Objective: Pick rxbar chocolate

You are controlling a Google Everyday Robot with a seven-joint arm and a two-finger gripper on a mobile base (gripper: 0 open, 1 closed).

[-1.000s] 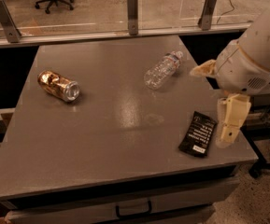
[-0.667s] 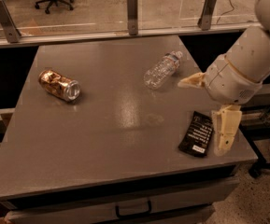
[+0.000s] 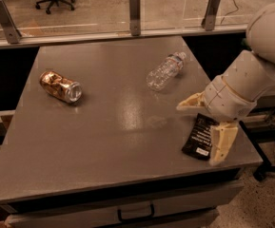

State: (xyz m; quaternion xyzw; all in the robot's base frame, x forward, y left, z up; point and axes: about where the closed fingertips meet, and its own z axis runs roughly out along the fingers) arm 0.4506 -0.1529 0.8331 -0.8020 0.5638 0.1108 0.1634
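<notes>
Rxbar chocolate [image 3: 200, 136] is not yet held. The gripper [image 3: 199, 134] hangs just over it, fingers spread wide and empty, one at the bar's right edge. The bar lies flat at the table's [image 3: 103, 141] front right corner. Remaining, by my judgement: lower, close, lift. The bottle [image 3: 164, 71] and crushed can [image 3: 61, 85] lie well apart.

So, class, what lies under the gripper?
The gripper, over the table's near corner, has the rxbar below its open jaws; one jaw hides part of its edge.
</notes>
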